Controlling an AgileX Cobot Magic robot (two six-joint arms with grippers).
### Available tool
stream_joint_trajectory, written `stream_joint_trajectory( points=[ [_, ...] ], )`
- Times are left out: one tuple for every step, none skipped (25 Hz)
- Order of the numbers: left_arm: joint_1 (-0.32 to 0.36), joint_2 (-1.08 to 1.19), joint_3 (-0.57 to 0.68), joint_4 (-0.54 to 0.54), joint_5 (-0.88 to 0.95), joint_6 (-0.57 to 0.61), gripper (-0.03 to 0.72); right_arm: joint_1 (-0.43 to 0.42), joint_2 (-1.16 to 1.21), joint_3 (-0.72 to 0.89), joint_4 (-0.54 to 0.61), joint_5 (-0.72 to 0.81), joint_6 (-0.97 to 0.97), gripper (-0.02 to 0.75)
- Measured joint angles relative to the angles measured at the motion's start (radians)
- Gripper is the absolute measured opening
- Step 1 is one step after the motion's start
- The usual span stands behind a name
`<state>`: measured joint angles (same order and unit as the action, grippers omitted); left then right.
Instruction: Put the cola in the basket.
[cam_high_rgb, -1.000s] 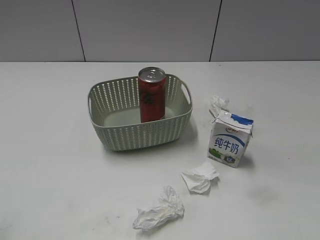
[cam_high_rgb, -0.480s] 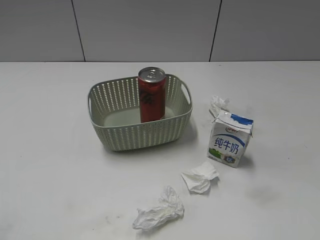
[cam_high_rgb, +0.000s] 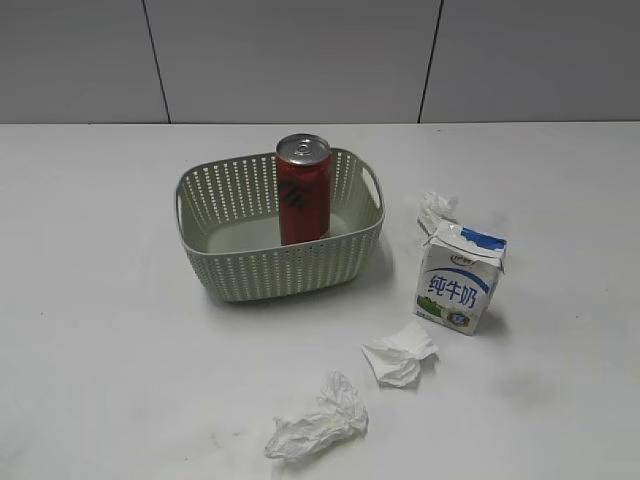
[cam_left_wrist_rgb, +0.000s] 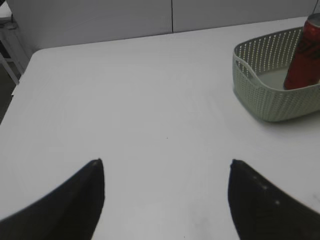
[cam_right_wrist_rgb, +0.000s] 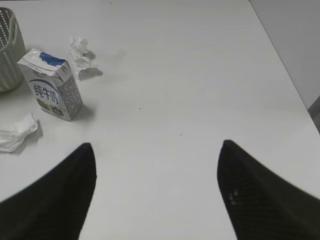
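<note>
Left of the pale green perforated plastic basket (cam_high_rgb: 280, 225) the white table (cam_high_rgb: 90, 300) lies bare; right and in front stand a white-and-blue milk carton (cam_high_rgb: 461, 277) and three crumpled white tissues (cam_high_rgb: 400, 353).

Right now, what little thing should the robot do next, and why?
Probably nothing more than keep both arms back. The cola already stands upright inside the basket, and the left hand and right hand are open, away from it and holding nothing.

You couldn't see the cola (cam_high_rgb: 303, 190) base — the basket (cam_high_rgb: 280, 268) front wall hid it. The right wrist view cut the basket (cam_right_wrist_rgb: 9, 50) off, and both arms stayed out of the exterior shot.
</note>
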<state>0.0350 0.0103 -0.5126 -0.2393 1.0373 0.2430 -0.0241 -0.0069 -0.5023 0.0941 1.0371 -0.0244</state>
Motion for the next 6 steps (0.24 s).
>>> stream_joint_trajectory(
  points=[
    [0.0,0.0,0.0,0.001,0.0,0.0,0.589,0.0,0.0,0.0,0.0,0.0,0.0,0.571],
    [0.0,0.0,0.0,0.001,0.0,0.0,0.589,0.0,0.0,0.0,0.0,0.0,0.0,0.571],
    [0.0,0.0,0.0,0.001,0.0,0.0,0.589,0.0,0.0,0.0,0.0,0.0,0.0,0.571],
    [0.0,0.0,0.0,0.001,0.0,0.0,0.589,0.0,0.0,0.0,0.0,0.0,0.0,0.571],
    [0.0,0.0,0.0,0.001,0.0,0.0,0.589,0.0,0.0,0.0,0.0,0.0,0.0,0.571],
    [0.0,0.0,0.0,0.001,0.0,0.0,0.589,0.0,0.0,0.0,0.0,0.0,0.0,0.571]
  ],
)
